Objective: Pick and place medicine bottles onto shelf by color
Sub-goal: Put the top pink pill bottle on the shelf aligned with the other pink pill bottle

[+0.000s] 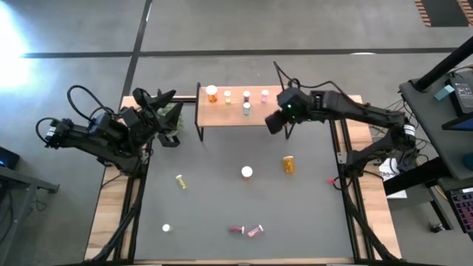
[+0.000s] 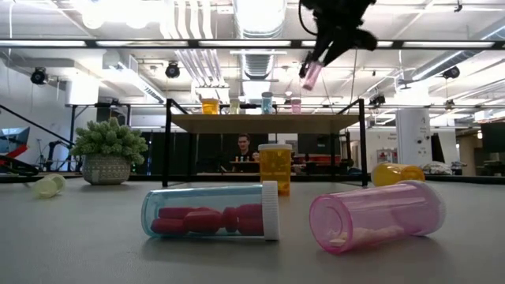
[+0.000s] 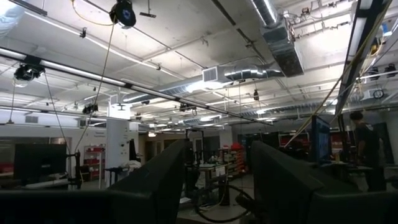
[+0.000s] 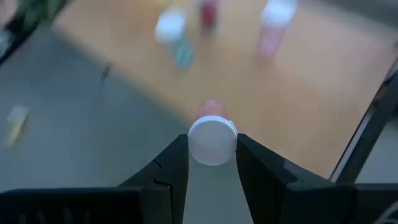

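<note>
Right pincer (image 4: 212,163) is clenching a pink bottle (image 4: 212,138) by its white cap, hovering above the shelf's (image 1: 229,114) right end, so it should be lowering it upright just beside the pink one (image 1: 264,94) there, not bumping the row. Left pincer (image 1: 164,97) is idling half-open, empty, near the plant (image 1: 171,118); more bottles, like the orange one (image 1: 288,164), are lying loose on the surface (image 1: 222,199).

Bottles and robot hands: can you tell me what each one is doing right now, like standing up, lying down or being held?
Right gripper: shut on pink bottle, above shelf.
Left gripper: empty, fingers apart, by plant.
Shelf bottles: five standing.
Orange bottle: lying on table.
White-capped bottle: standing.
Two pink-red bottles: lying.
Yellowish bottle: lying.
</note>
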